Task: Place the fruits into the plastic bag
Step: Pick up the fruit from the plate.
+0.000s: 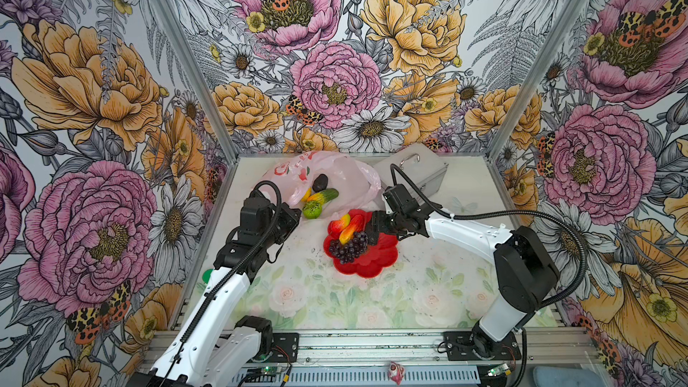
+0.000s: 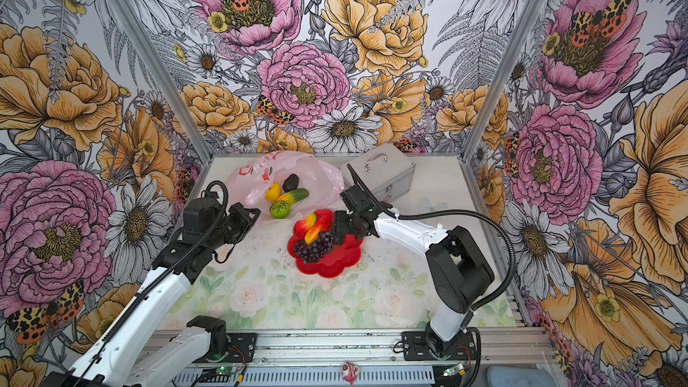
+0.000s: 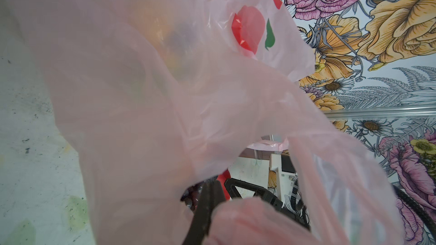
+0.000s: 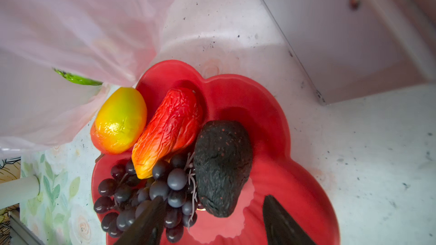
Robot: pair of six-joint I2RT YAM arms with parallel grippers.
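Observation:
The pale-pink plastic bag [image 1: 335, 171] [image 2: 298, 169] lies at the back with its mouth towards me. My left gripper [image 1: 296, 214] [image 3: 210, 196] is shut on its near edge. In the mouth lie a yellow lemon [image 1: 306, 193], a dark avocado [image 1: 320, 182], a green-orange long fruit [image 1: 324, 195] and a green lime [image 1: 312, 210]. Two red-yellow mangoes [image 4: 120, 121] [image 4: 169, 128], a purple grape bunch [image 4: 141, 194] and another dark avocado [image 4: 223, 166] sit in the red dish [image 1: 376, 258]. My right gripper [image 1: 372, 234] [image 4: 213, 199] hangs open over the dish, its fingers either side of that avocado's end.
A silver metal case [image 1: 420, 173] [image 2: 383, 173] with a handle stands at the back right, close behind the right arm. The dish sits mid-table, just in front of the bag. Flower-printed walls close in the back and both sides.

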